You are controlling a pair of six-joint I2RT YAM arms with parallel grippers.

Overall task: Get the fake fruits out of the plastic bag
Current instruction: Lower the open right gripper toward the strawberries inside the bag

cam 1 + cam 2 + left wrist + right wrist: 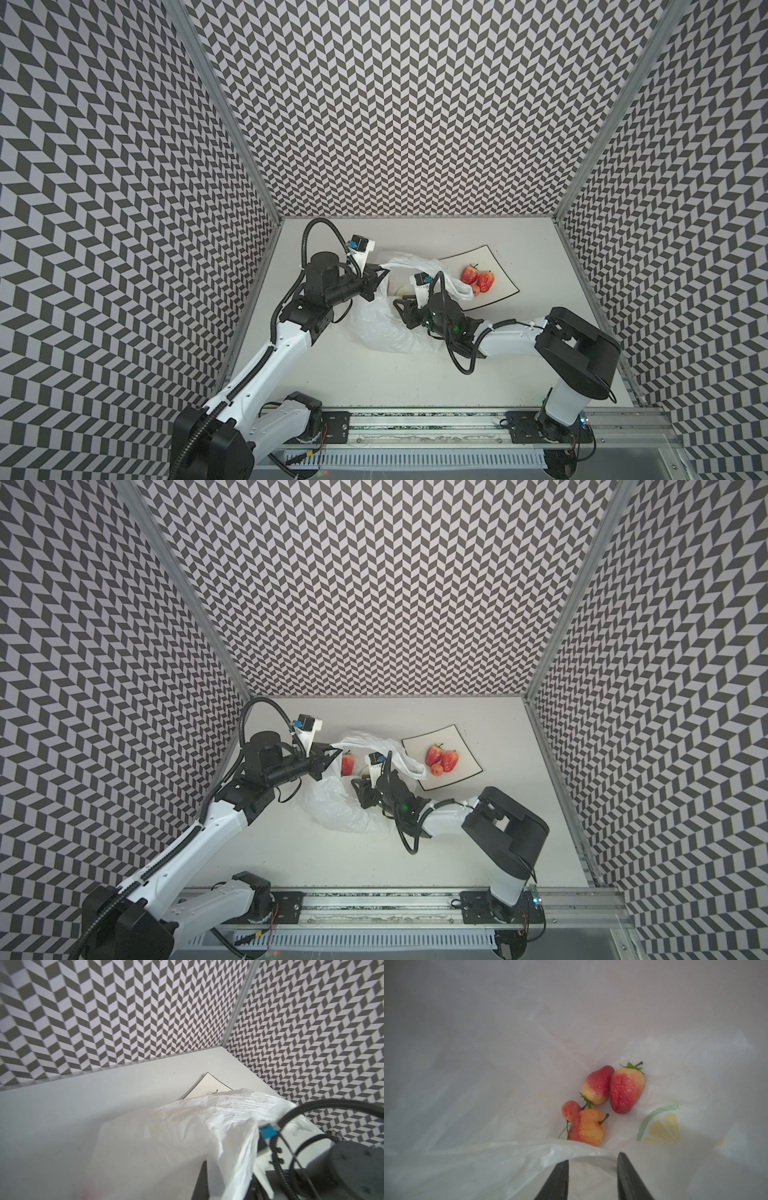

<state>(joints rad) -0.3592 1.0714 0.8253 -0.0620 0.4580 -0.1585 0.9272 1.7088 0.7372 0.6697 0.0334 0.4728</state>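
White tabletop [374, 382]: three fake fruits [478, 279] lie on the plate [505, 286], four bagged fruits [597, 1086] wait ahead of the part-open, empty right gripper [593, 1157], and the left gripper [384, 272] pinches the plastic bag [382, 328].

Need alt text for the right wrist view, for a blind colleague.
Inside the plastic bag lie two strawberries, a peach-like fruit and a small round fruit, clustered together. The right gripper, open and empty, points at them; a lemon-slice print lies nearby.

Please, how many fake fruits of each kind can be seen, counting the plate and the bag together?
Strawberries: 4 (2 on the plate, 2 in the plastic bag)
Peach-like fruit: 1 (in the bag)
Small round fruits: 2 (1 plate, 1 bag)
Total: 7
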